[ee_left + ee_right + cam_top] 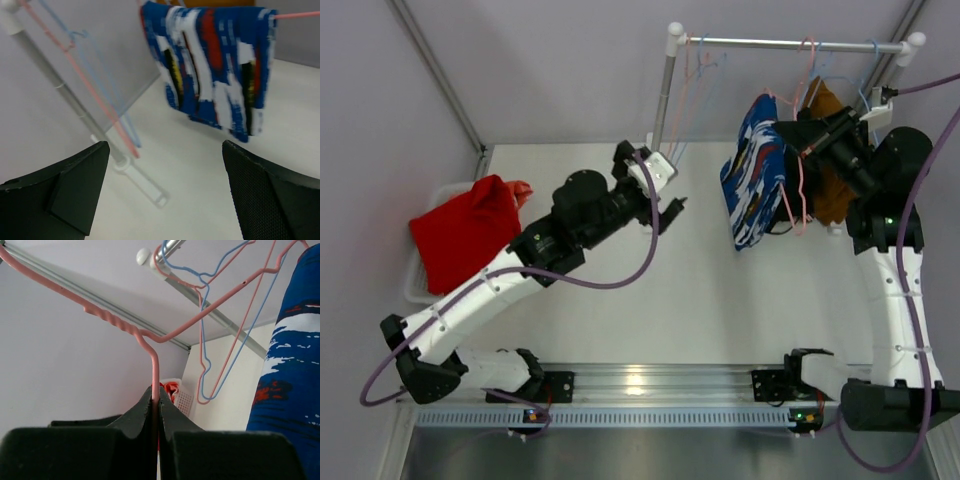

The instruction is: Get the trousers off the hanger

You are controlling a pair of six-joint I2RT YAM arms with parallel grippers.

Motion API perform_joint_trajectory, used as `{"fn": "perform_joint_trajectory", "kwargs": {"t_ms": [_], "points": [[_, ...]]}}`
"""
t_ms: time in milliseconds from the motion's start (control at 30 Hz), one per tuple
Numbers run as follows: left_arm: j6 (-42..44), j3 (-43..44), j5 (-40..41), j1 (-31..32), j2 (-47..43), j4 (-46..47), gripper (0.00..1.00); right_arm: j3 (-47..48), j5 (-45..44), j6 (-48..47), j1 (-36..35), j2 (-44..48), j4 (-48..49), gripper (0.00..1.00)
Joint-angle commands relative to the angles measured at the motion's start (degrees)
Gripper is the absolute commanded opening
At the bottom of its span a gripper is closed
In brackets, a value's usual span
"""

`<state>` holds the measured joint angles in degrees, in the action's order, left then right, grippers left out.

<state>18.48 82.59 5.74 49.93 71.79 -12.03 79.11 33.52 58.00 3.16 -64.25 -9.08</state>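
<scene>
Blue-and-white trousers (755,170) hang folded over a pink hanger (798,195) near the rack's middle. My right gripper (807,140) is shut on that hanger's wire; in the right wrist view the pink wire (155,365) is pinched between the shut jaws of the right gripper (156,395), with the trousers (292,375) at the right. A brown garment (825,150) hangs behind the right gripper. My left gripper (665,215) is open and empty, left of the trousers. In the left wrist view, its gripper (165,165) faces the trousers (215,65) from a distance.
A white basket (420,285) at the far left holds plain red trousers (465,235) and an orange-red piece (520,188). Empty pink and blue hangers (695,90) hang near the rack's left post (665,95). The rack bar (790,43) spans the back.
</scene>
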Motion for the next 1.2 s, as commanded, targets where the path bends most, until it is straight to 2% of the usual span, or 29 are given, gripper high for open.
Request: {"fn": "perform_joint_trajectory", "kwargs": {"t_ms": [0,167,267,367,633,800,967,1167], "points": [[-6.59,-2.34,2.87,7.36,1.15,7.89,0.99,2.01,-6.17,-0.08,-4.11,6.15,4.97,0.00],[-11.97,-0.50,7.79,15.00,8.69,15.53,0.97,2.98,-12.06,-0.78,-9.57,8.52,2.58,0.00],[-13.38,1.26,9.90,16.51,12.57,18.44,0.94,4.20,-14.43,-1.04,-12.12,9.05,0.47,0.00],[-13.12,2.40,12.54,17.21,15.04,20.73,0.89,5.17,-17.33,-2.80,-14.49,9.75,-1.80,0.00],[-13.03,1.26,14.73,17.22,16.80,22.66,0.85,4.82,-16.73,-2.10,-15.99,10.81,-0.85,0.00],[-9.34,4.60,22.30,17.04,20.58,23.90,0.79,4.56,-15.76,-1.57,-16.60,11.07,-0.59,0.00],[-11.09,4.52,18.27,17.13,20.24,23.72,0.79,5.26,-17.43,-3.41,-17.22,10.90,-1.64,0.00],[-15.75,1.01,12.64,17.13,17.42,21.44,0.87,6.41,-22.35,-6.84,-18.10,10.37,-4.89,0.00]]}}
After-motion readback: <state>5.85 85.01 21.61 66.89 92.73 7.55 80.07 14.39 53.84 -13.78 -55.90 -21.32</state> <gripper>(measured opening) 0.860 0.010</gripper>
